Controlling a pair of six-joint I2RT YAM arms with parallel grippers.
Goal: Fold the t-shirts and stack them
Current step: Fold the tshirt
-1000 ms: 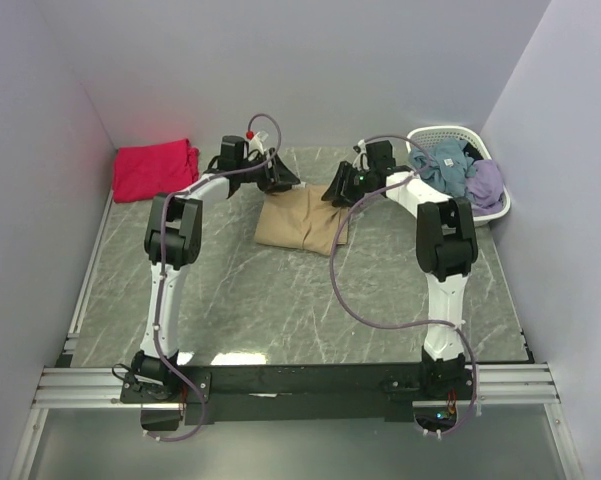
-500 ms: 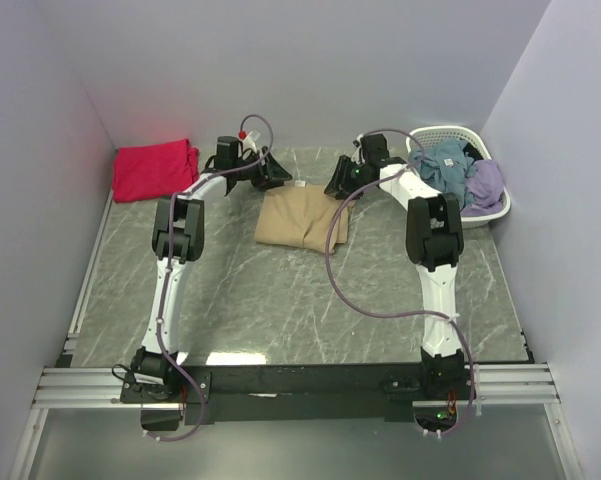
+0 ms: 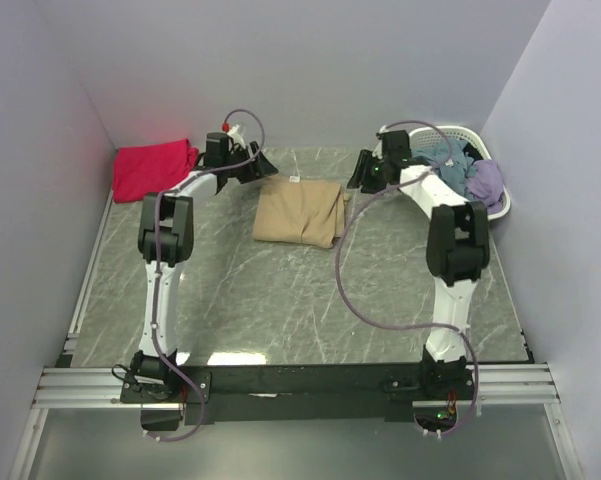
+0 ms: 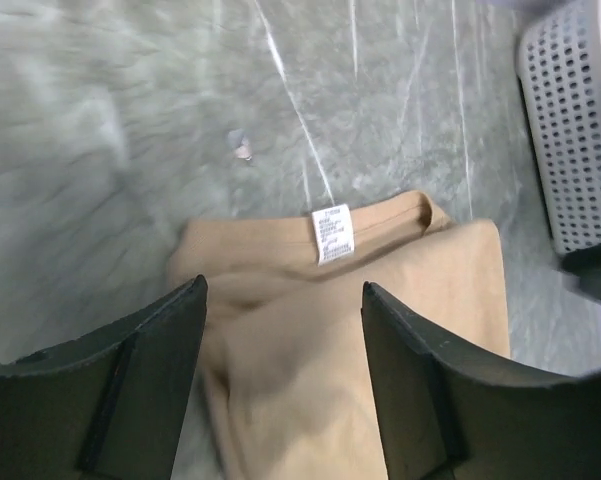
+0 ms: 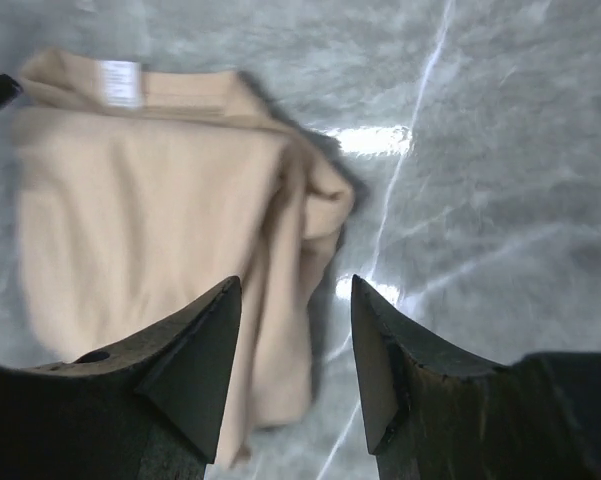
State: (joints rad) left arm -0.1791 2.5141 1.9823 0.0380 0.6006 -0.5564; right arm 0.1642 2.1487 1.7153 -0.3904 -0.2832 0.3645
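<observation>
— Where was the tan t-shirt (image 3: 300, 214) lying?

— Folded into a rough rectangle on the grey marbled table (image 3: 280, 300), toward the back and about midway between the two arms. Its white neck label (image 4: 331, 234) showed at the far edge.

— And the left gripper (image 4: 282, 290)?

— It hung by the shirt's far left corner. Its jaws were spread wide with nothing between them. From its wrist camera the tan cloth filled the gap between the two dark fingers (image 4: 130, 370), with the label just past their tips. I could not tell whether the fingertips touched the cloth.

— The right gripper (image 5: 294, 283)?

— Off the shirt's far right corner, between the shirt and the white lattice basket (image 3: 432, 132). Its jaws also stood apart and empty. In its wrist view most of the shirt lay to the left of the fingers, and only the bunched right edge of the fold fell in the gap between them. Bare table showed to the right.

— So neither one held the cloth?

— Neither. The shirt lay flat on the table, gripped by nothing.

— And the other shirt?

— The red-pink t-shirt (image 3: 153, 168) sat in the far left corner against the wall, well apart from the tan one and to the left of the left gripper.

— Anything in the basket?

— A heap of blue-grey and purple clothes (image 3: 460, 170), in the far right corner.
</observation>
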